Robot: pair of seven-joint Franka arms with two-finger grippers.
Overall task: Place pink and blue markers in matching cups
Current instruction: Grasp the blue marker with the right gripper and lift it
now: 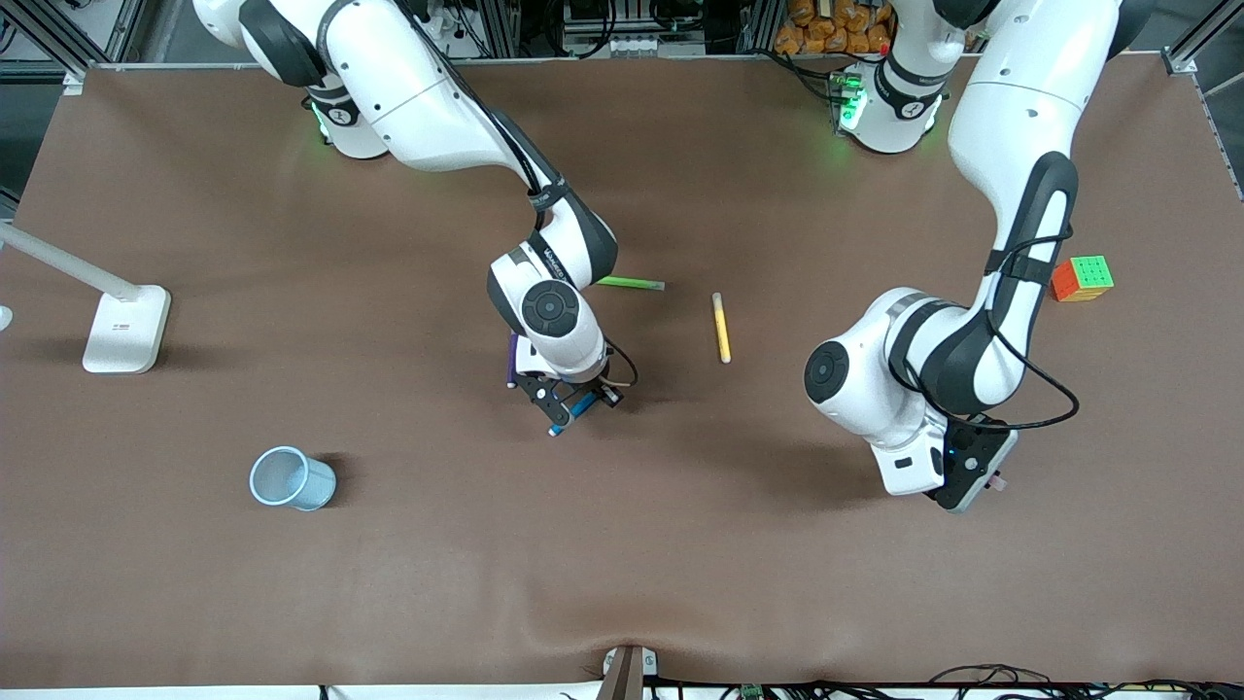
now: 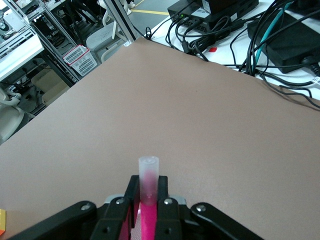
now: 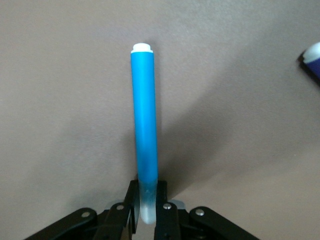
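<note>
The blue cup point(image 1: 293, 478) sits nearest the front camera, toward the right arm's end of the table, upright with its mouth facing up. Its inside looks empty, though the mesh wall hides part of it. No pink cup shows in any view.

The left gripper point(image 1: 977, 486) hangs over bare table toward the left arm's end, its fingers point(image 2: 164, 202) clamped on the pink marker point(image 2: 148, 197). In the left wrist view the marker's pale cap sticks out past the fingertips, with only brown table point(image 2: 165, 110) under it. From the front just a small pink tip shows at the gripper's edge.

The right gripper point(image 1: 573, 403) is over the middle of the table, its fingers point(image 3: 162, 205) closed on the cap end of the blue marker point(image 3: 144, 125). The blue barrel runs out from the fingers to a white end plug. It casts a shadow on the cloth; whether it touches the table cannot be told.

The dark purple pen point(image 1: 512, 358) lies partly under the right arm's wrist, just beside that gripper.

Farther from the camera a yellow pen point(image 1: 721, 328) lies flat near the table's middle, and a green pen point(image 1: 630, 283) lies a bit farther, part hidden by the right arm.

A colour cube point(image 1: 1082, 278) sits toward the left arm's end. A white lamp base point(image 1: 126, 329) stands at the right arm's end.
</note>
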